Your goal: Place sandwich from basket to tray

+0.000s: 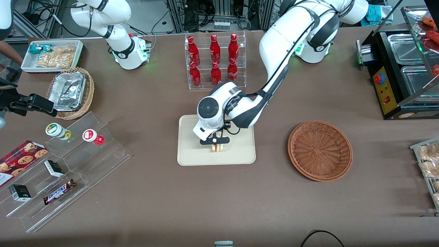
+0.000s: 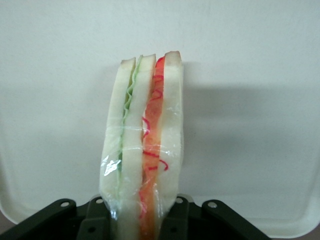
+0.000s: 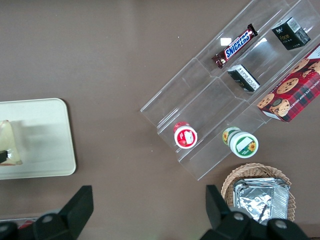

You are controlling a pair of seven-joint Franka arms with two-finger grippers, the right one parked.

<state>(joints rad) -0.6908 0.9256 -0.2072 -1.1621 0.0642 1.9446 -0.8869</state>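
Left gripper [image 1: 217, 144] sits low over the tray [image 1: 192, 156], fingers [image 2: 176, 212] closed against both bread faces of the sandwich [image 1: 217, 148]. Sandwich stands on edge, wrapped in clear film, filling layers facing the wrist camera; whether its lower edge touches the tray surface cannot be told. It lies inside the rim, close to the tray's middle, bare cream surface all around. Basket [image 1: 320, 150] sits well apart, toward the working arm's end, open brown tabletop [image 1: 274, 206] between them.
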